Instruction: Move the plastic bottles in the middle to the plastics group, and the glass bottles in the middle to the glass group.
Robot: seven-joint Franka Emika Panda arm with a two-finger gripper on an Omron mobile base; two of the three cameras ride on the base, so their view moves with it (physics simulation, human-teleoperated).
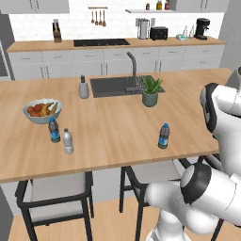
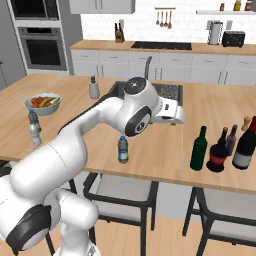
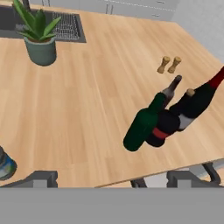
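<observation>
Bottles sorted by material, one stray left. Green bottle [image 2: 199,149] and squat black bottle [image 2: 218,156] stood upright at the right end of the counter [image 2: 150,150], tucked against the other dark glass bottles [image 2: 245,145], the black one touching or nearly touching its neighbours; judged as already delivered to the glass group, since they sat clustered with it, not mid-counter. Two shakers [image 3: 169,64] stood apart behind them.

Small blue-label bottle [image 2: 122,149] stood alone, upright, near the front edge mid-counter; judged the remaining item. Its group, a blue-label bottle [image 1: 54,130] and a pale bottle [image 1: 68,141], waited at the far left by the fruit bowl [image 1: 41,111], well apart from it.

Gripper [image 3: 112,180] was fully open, jaws spread wide, holding nothing. It hung above the counter's front edge, looking down. The glass cluster lay ahead and right of the fingertips, near but clear of them. The stray bottle showed at the hand view's lower left edge, off to one side of the jaws, not between them. Next move probably calls for swinging over toward it.
</observation>
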